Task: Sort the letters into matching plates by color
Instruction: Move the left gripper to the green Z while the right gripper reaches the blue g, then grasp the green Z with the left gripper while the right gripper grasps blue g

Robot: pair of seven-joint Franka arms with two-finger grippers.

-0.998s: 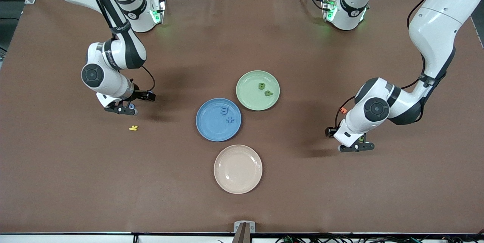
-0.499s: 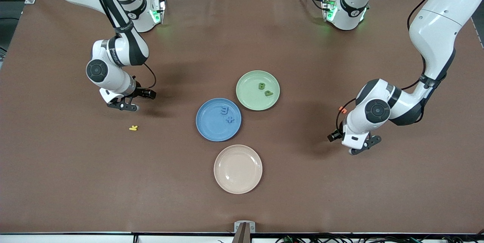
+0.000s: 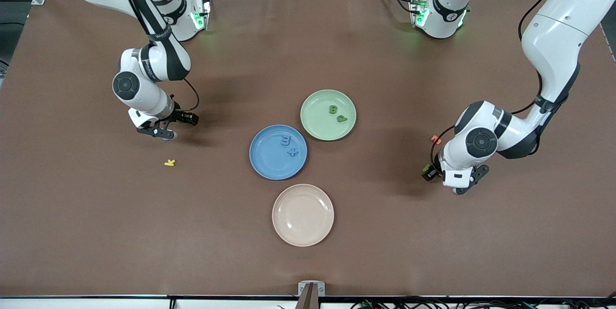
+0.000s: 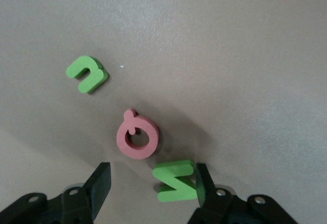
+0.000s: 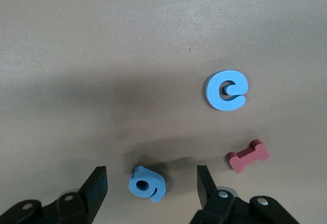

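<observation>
From where I'm sitting, both claws are spread wide and holding nothing. The left gripper (image 4: pixel 153 185) is low over the table toward the left arm's end, with a chunky green foam letter shaped like a Z (image 4: pixel 175 180) lying against the inside of one finger. A pink ring-shaped foam letter (image 4: pixel 138 137) lies just beside it, and a green n-shaped foam letter (image 4: pixel 86 73) is a bit farther out on the brown tabletop (image 3: pixel 433 251).

The right gripper (image 5: pixel 150 188) is low over the right arm's end, and a small blue curly foam letter (image 5: pixel 147 184) lies between its fingers. A blue e-shaped foam letter (image 5: pixel 227 90) and a red I-shaped foam piece (image 5: pixel 248 156) are near it.

Mid-table, the round medium-blue plate (image 3: pixel 269 167) has two blue letters (image 3: pixel 288 147) in it, and the pale green plate (image 3: pixel 315 126) near it has two green letters (image 3: pixel 336 112). The cream-beige plate (image 3: pixel 302 214) is nearer the front camera. A tiny yellow foam letter (image 3: pixel 169 162) lies by itself.
</observation>
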